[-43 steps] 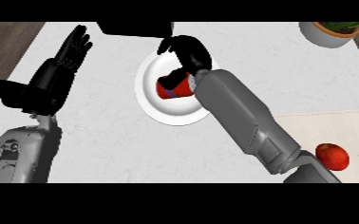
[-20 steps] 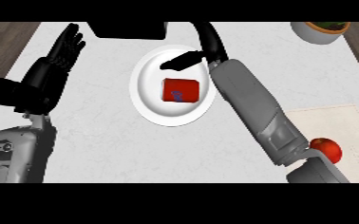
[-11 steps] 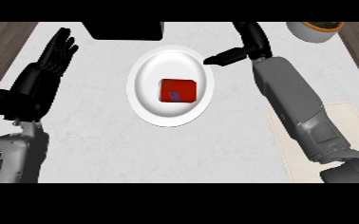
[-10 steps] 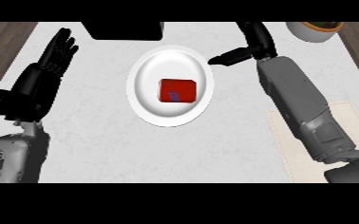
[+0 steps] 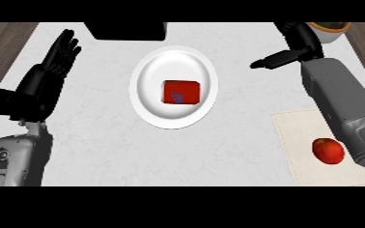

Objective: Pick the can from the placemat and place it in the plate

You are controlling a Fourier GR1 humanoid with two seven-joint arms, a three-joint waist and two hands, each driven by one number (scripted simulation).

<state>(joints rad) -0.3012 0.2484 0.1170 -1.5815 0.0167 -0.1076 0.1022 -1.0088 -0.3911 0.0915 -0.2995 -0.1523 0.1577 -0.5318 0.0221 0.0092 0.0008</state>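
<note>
— Lying under everything, the pale marbled bench (image 5: 235, 154) is seen first; is the surface suited to the step?
— It is judged so. A cream placemat (image 5: 299, 140) is laid at its right edge, with a red fruit (image 5: 328, 150) resting on it, and a black block (image 5: 127, 30) is set at the far edge. A strip of wood floor (image 5: 14, 36) is visible far left.
— And the arms?
— The right hand (image 5: 296, 48) is held well right of the plate (image 5: 149, 101), fingers (image 5: 265, 63) relaxed, nothing gripped. The left hand (image 5: 53, 70) is rested at the left, fingers straight, empty.
— Where is the can?
— The can (image 5: 181, 92) is found lying in the plate's middle. Withdrawal is best made high, so that the potted plant (image 5: 328, 29) is not brushed.
</note>
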